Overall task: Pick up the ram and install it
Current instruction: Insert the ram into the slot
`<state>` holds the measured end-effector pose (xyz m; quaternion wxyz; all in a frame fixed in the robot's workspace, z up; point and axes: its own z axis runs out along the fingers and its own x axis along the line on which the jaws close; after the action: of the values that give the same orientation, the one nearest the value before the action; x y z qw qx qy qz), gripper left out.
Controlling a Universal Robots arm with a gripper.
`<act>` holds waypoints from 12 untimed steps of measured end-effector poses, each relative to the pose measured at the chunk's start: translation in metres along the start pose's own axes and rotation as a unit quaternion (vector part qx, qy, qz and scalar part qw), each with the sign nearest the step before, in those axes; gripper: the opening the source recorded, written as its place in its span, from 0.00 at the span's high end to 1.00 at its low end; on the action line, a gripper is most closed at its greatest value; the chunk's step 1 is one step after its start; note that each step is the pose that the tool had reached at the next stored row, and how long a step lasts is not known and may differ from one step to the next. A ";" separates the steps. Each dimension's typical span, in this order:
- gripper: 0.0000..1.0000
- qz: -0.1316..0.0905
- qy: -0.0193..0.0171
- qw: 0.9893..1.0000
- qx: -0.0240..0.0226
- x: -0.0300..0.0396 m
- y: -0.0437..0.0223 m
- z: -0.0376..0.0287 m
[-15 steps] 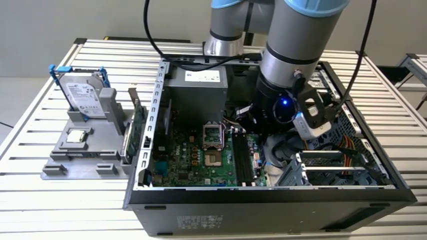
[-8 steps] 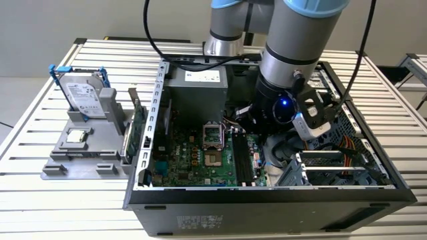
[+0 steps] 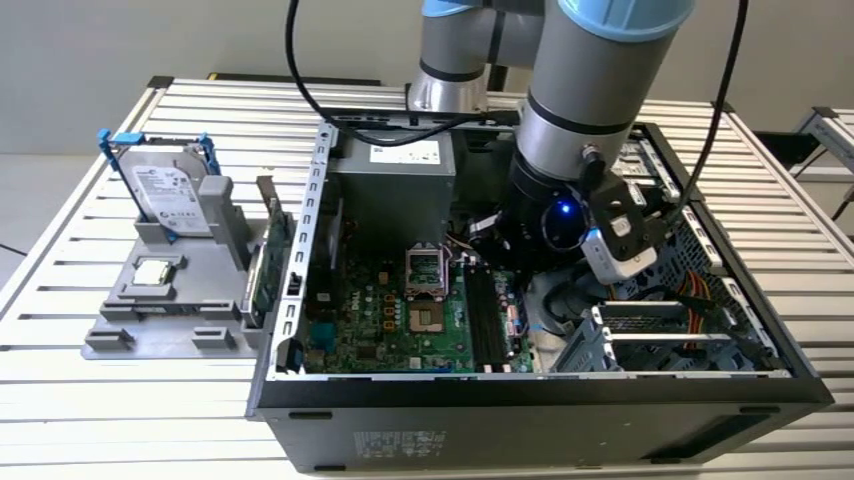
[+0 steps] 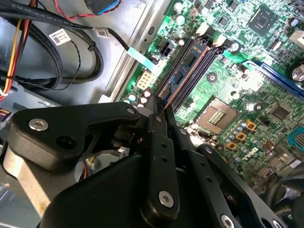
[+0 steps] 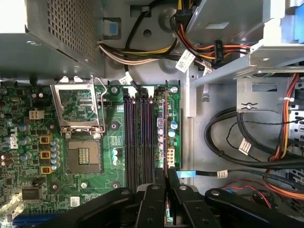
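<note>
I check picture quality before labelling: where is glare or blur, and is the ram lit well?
Exterior view: the table slats glare pale. Second wrist view: the gripper is dark and near, the motherboard bright with small glints. First wrist view: even light on the ram in its slot.

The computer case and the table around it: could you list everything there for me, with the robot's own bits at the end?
computer case: one, black, open-topped, on the table
table: one, pale slatted metal
motherboard: one, green, on the case floor
processor socket: one, silver-framed, open, on the motherboard
power supply: one, grey box, far end of the case
ram: one, dark stick, standing in a slot beside the socket
cables: several, black, yellow, orange and red, in the case
stand: one, grey, exterior view's left of the case
hard drive: one, silver with blue clips, upright in the stand
expansion card: one, green, on edge beside the case wall
arm: one, grey and blue, reaching into the case
tool: one, black, pinching the ram's end
</note>
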<state>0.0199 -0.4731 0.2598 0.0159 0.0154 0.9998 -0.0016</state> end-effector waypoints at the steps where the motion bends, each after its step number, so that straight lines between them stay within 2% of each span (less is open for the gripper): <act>1: 1.00 0.000 0.000 1.000 0.000 0.0002 0.0000 0.0008; 12: 1.00 0.000 0.000 1.000 0.000 0.0029 0.0000 0.0135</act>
<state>0.0174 -0.4731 0.2462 0.0159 0.0152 0.9998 -0.0019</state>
